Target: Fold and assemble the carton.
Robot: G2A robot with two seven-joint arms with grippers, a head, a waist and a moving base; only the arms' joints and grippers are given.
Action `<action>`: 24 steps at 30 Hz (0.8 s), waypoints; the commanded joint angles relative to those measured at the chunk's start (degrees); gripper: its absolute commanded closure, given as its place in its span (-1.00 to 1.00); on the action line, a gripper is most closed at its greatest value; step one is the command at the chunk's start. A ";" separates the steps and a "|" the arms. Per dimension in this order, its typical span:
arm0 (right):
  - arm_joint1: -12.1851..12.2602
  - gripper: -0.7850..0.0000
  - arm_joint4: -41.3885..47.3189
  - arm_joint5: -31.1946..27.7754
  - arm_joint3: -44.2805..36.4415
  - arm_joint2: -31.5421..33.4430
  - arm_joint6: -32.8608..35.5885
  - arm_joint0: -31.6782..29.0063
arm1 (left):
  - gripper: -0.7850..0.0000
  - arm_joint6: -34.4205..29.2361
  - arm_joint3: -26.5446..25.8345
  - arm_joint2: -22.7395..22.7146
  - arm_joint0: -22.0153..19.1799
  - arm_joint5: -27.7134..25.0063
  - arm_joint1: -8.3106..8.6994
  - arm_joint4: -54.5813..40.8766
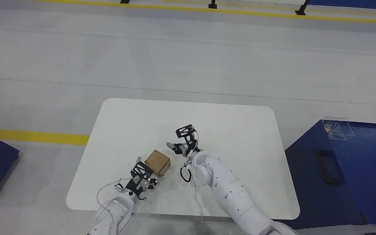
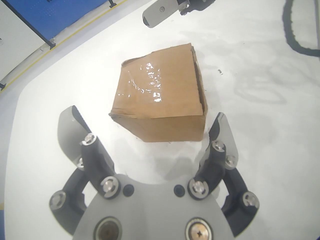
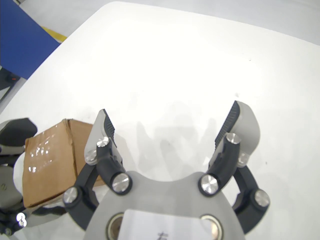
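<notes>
The carton (image 1: 157,161) is a small brown cardboard box, closed up with shiny tape on its top face, resting on the white table (image 1: 235,126) near the front. In the left wrist view the carton (image 2: 160,93) sits just beyond my left gripper (image 2: 147,118), which is open and holds nothing. My left gripper (image 1: 144,172) is at the carton's near side. My right gripper (image 1: 181,140) is open a short way off the carton's other side, over bare table. The right wrist view shows my right gripper (image 3: 171,116) with the carton (image 3: 50,166) off to one side.
A blue cabinet (image 1: 338,170) stands right of the table with a clear plastic holder (image 1: 337,127) on its top. Yellow floor tape (image 1: 44,137) runs at the left. The back and right parts of the table are bare.
</notes>
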 commanded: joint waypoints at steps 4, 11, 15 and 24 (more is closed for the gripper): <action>-0.59 -1.00 -2.84 -0.88 0.39 -2.49 0.94 0.17 | -1.00 1.44 3.43 0.22 -1.88 -2.58 -0.01 -1.50; -1.41 -1.00 -4.52 -3.29 1.88 -4.72 0.18 0.97 | -1.00 2.83 4.54 0.20 -2.68 -4.97 0.17 -2.56; -1.72 -1.00 -4.56 -3.07 2.79 -4.88 -0.62 1.51 | -1.00 3.07 4.54 0.38 -2.90 -5.60 0.23 -2.90; -2.13 -1.00 -4.00 -2.25 4.39 -4.45 -1.29 2.28 | 0.17 3.55 3.64 0.78 -2.21 -5.99 0.49 -2.29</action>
